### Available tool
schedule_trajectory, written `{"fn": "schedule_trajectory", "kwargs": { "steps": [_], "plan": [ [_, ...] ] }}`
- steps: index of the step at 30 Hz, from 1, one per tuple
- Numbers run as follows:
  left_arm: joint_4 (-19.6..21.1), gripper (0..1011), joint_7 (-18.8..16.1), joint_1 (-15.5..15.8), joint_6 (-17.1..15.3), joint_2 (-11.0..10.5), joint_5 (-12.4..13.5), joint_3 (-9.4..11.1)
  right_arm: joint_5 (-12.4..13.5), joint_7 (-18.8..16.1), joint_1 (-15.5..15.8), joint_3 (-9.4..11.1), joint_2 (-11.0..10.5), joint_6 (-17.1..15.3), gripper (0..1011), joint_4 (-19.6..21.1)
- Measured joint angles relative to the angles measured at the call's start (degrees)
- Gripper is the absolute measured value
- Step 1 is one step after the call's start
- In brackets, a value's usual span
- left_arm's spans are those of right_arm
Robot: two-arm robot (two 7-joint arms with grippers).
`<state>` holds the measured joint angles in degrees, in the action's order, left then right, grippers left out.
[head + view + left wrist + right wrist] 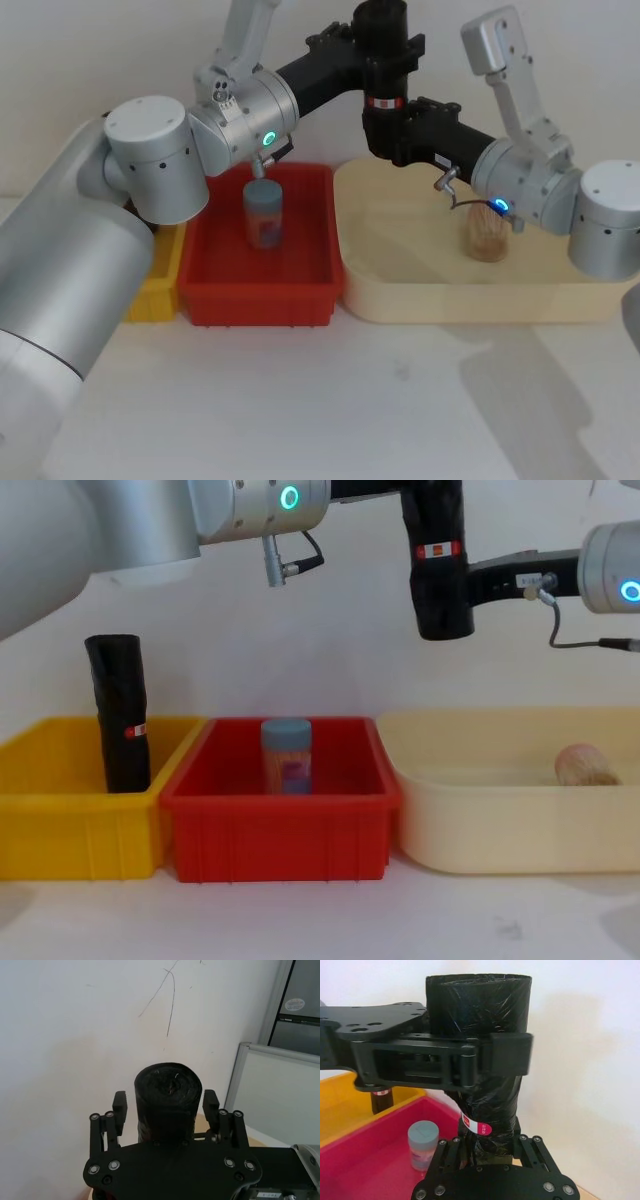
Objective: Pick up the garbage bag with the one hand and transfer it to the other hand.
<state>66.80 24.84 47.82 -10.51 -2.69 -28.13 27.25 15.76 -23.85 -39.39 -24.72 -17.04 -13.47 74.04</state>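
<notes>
The garbage bag [385, 75], a black roll with a red-and-white label band, hangs upright in the air above the gap between the red bin and the beige tray. My left gripper [385, 40], on the green-ringed arm, is open around the roll's upper part [480, 1005], its fingers [120, 1105] on either side. My right gripper [397, 135], on the blue-ringed arm, comes in from the right. It is shut on the roll's lower part, just below the label [481, 1127]. The chest view shows the roll [438, 525] held well above the bins.
A second black roll [120, 715] stands in the yellow bin [60, 800] at the left. A blue-capped jar [264, 215] stands in the red bin [260, 300]. A beige jar [585, 765] lies in the beige tray [450, 295] under the right arm.
</notes>
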Motion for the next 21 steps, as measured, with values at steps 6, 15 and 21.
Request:
{"fn": "schedule_trajectory", "kwargs": {
  "steps": [6, 15, 21],
  "plan": [
    [0.0, 1002, 0.0, 0.0, 0.0, 0.0, 0.0, 0.0, -0.28, 0.91, -0.1, 0.89, -0.35, -0.31, 464, -0.39],
    [0.0, 1002, 0.0, 0.0, 0.0, 0.0, 0.0, 0.0, -0.49, 2.61, -0.43, 3.72, -2.33, -1.96, 464, -0.83],
    [0.0, 1002, 0.0, 0.0, 0.0, 0.0, 0.0, 0.0, -0.54, 3.07, -0.38, 4.91, -3.34, -2.87, 469, -0.52]
  ]
}}
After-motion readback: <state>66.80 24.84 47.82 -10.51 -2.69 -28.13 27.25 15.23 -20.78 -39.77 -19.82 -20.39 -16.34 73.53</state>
